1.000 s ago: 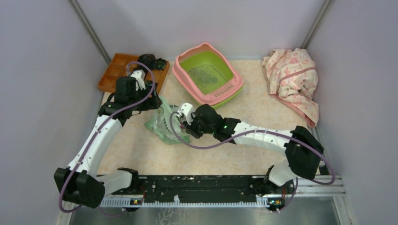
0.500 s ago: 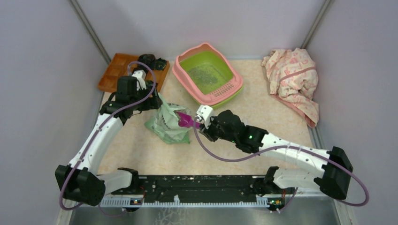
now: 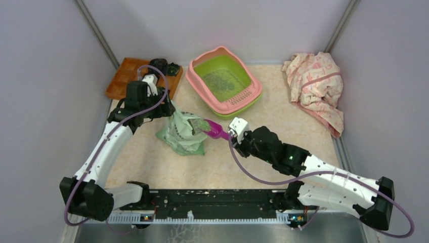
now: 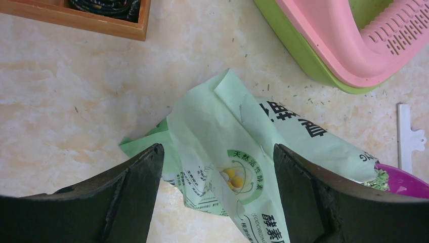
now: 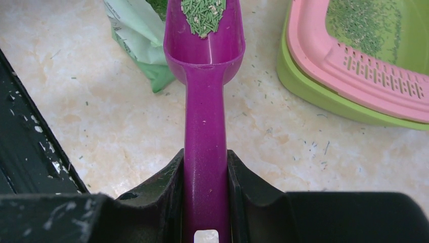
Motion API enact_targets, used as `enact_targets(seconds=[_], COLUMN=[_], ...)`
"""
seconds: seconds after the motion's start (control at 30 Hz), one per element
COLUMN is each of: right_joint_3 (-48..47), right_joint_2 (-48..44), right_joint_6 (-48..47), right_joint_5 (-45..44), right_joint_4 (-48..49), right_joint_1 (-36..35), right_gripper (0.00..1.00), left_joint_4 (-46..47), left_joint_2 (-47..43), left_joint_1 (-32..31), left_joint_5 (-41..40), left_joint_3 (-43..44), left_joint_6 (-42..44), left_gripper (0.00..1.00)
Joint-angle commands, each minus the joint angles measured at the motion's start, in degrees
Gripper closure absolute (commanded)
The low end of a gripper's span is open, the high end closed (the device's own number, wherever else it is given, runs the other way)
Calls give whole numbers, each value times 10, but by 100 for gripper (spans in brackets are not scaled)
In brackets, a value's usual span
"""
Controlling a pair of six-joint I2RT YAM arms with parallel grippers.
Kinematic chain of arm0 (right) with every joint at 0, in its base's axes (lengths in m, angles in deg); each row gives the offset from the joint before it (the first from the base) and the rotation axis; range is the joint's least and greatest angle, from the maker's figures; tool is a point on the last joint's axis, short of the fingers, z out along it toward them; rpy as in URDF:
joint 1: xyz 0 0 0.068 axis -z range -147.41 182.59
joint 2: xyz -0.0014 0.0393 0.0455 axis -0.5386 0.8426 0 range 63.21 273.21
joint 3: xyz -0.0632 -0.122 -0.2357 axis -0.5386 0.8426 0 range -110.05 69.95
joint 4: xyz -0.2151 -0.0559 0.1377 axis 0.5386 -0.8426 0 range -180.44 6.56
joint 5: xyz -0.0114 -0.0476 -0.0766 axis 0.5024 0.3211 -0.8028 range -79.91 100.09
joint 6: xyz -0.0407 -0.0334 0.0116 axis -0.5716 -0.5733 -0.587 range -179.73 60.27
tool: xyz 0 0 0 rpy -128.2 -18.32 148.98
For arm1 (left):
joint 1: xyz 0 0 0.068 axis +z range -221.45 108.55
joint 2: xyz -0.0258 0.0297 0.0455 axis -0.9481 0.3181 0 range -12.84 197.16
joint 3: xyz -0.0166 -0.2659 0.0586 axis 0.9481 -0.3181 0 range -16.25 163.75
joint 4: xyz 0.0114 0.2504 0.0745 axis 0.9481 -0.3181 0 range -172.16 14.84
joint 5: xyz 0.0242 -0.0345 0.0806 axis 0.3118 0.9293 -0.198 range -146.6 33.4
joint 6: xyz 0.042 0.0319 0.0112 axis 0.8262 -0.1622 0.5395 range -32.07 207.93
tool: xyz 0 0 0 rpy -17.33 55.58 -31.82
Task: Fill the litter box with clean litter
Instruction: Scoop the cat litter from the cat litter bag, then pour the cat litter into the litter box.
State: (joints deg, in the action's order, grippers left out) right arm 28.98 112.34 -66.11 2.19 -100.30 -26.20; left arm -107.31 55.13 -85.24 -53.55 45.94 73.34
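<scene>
The litter box (image 3: 194, 81), lime green with a pink rim and grate, stands at the back centre with a patch of litter (image 3: 220, 81) in its basin. It also shows in the right wrist view (image 5: 374, 86) and the left wrist view (image 4: 344, 45). My right gripper (image 3: 230, 134) (image 5: 205, 157) is shut on the handle of a purple scoop (image 3: 212, 128) (image 5: 205, 101). The scoop's bowl holds green litter pellets (image 5: 202, 12) just outside the mouth of the pale green bag (image 3: 182, 134) (image 5: 136, 30). My left gripper (image 3: 164, 109) (image 4: 217, 149) is open, its jaws wide apart either side of the bag's raised top (image 4: 222, 131).
An orange-brown wooden tray (image 3: 126, 78) with dark items (image 3: 162, 65) sits at the back left. A crumpled pink patterned cloth (image 3: 316, 83) lies at the back right. Grey walls close in both sides. A black rail (image 3: 217, 202) runs along the near edge. Stray pellets dot the floor.
My right arm has drawn the scoop out of the bag to the right, now loaded with pellets. The left arm and the bag have barely moved.
</scene>
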Motion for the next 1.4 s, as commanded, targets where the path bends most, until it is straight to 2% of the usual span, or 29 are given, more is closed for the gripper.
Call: enact_targets(seconds=[0.0, 0.2, 0.43, 0.67, 0.83, 0.97, 1.07, 1.27, 1.3, 1.37], right_joint_3=[-38, -56, -75, -115, -181, -305, -457, -823, -869, -879], right_joint_2=[-25, -37, -25, 10, 91, 233, 350, 621, 656, 675], right_joint_6=[2, 5, 9, 1, 3, -9, -22, -59, -61, -68], right_joint_5=[-33, -45, -10, 35, 94, 106, 83, -57, -78, -97], right_joint_4=[-27, -35, -8, 0, -13, -96, -191, -467, -501, -504], right_joint_1=[-5, 3, 47, 131, 224, 270, 276, 271, 270, 270], right_gripper=[100, 100, 100, 100, 100, 100, 100, 100, 100, 100], left_joint_4=[9, 12, 16, 20, 22, 21, 20, 12, 11, 9], left_joint_2=[6, 7, 5, 4, 2, -2, -5, -10, -11, -13], left_joint_1=[-3, -3, -3, -3, -3, -3, -3, -3, -3, -3], left_joint_5=[6, 10, 13, 16, 18, 19, 21, 25, 26, 27], left_joint_3=[20, 21, 13, 9, 4, 3, 3, 6, 6, 6], left_joint_6=[-4, -4, -3, -2, -2, -1, -2, 2, 2, 3], left_gripper=[15, 15, 15, 15, 15, 15, 15, 15, 15, 15])
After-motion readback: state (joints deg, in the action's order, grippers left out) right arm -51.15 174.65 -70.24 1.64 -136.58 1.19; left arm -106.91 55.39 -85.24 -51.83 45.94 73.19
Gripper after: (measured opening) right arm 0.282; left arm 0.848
